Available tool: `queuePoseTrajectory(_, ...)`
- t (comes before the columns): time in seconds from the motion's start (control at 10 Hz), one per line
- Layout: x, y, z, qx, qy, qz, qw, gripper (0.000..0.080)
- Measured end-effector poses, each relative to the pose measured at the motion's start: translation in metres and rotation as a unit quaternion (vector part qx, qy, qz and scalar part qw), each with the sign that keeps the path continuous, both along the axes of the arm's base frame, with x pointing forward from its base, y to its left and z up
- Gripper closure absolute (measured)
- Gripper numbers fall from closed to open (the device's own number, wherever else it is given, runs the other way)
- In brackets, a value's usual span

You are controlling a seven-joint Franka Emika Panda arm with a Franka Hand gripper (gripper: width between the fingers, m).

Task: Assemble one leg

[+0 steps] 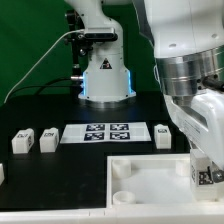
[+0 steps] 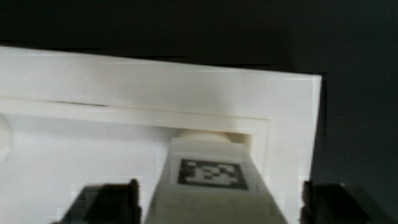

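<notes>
My gripper (image 1: 203, 168) hangs over the right end of the white tray (image 1: 150, 186) in the exterior view. It is opening around a leg (image 1: 208, 176), a small white post with a black-and-white marker on its face. In the wrist view the leg (image 2: 214, 172) stands between my dark fingers (image 2: 111, 200), with its far end pointing into an inner corner of the tray (image 2: 107, 75). Whether the leg touches the tray floor is hidden. Four more legs stand on the table: three at the exterior view's left (image 1: 22, 141) (image 1: 48, 140) and one beside the arm (image 1: 163, 135).
The marker board (image 1: 105, 132) lies flat between the loose legs. The robot base (image 1: 105, 75) stands at the back with cables running to the exterior view's left. The tray has round sockets (image 1: 122, 168) at its left corners. The table is black.
</notes>
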State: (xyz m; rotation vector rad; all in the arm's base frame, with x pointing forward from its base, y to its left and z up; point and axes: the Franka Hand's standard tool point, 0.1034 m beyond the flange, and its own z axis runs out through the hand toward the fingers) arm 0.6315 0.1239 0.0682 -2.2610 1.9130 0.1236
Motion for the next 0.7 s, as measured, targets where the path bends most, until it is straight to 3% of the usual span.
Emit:
queuePoseTrajectory(0.1,-0.0005,0.0003,0.0000,-0.004,-0.011,0.061,0.998,0.0248)
queuePoseTrajectory(0.2,-0.0004,0.0004,0.0019,-0.011,-0.027,0.151,0.988,0.0181)
queuePoseTrajectory(0.3,-0.0010,0.0009,0.0045,-0.022,-0.044,0.259,0.965,0.0155)
queuePoseTrajectory(0.7,0.0000,-0.0022,0.0034,-0.038,-0.087,0.465,0.880,0.0151)
